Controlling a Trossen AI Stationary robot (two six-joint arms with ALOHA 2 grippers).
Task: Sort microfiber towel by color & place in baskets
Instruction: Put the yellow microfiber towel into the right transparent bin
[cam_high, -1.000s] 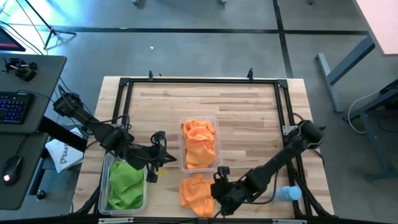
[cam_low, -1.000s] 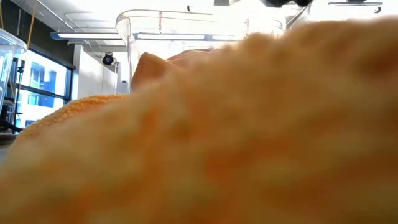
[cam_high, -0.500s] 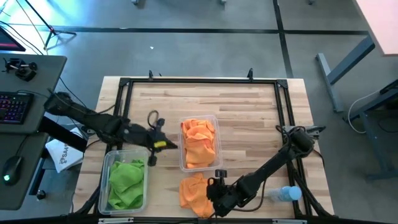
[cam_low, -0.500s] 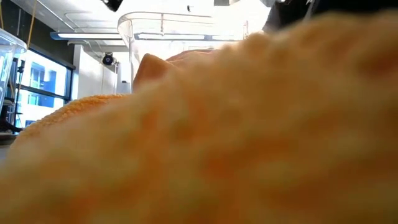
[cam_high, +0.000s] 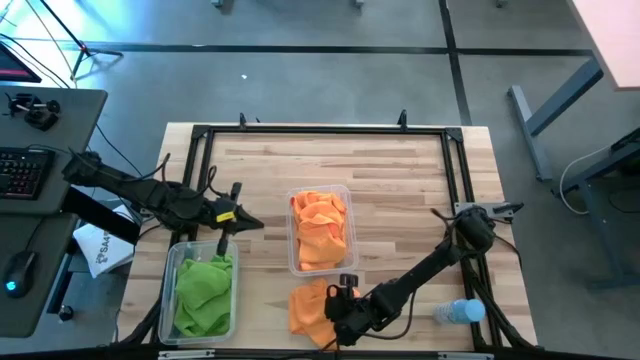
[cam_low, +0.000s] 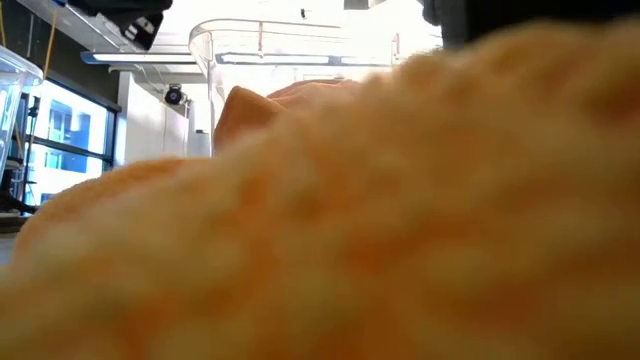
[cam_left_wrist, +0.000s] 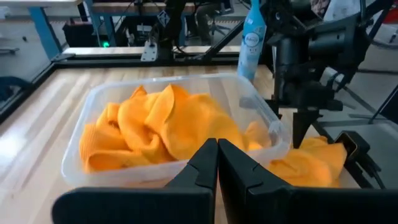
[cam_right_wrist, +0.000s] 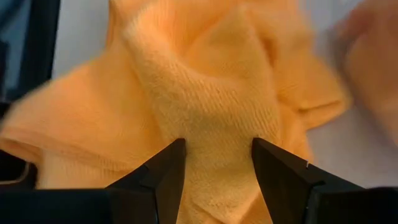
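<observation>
As before, right gripper (cam_right_wrist: 214, 165) astride orange towel (cam_right_wrist: 205, 93).

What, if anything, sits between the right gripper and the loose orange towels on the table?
Nothing visible does. The right gripper is open directly over the loose orange towels, a fold of cloth between its fingers. The basket of orange towels lies just beyond on the table.

Wooden table (cam_high: 380, 170) with a black frame along its edges. Blue spray bottle (cam_high: 455, 312) standing at the near right corner. Keyboard (cam_high: 20, 172) and computer mouse (cam_high: 14, 277) on a grey desk at far left.
</observation>
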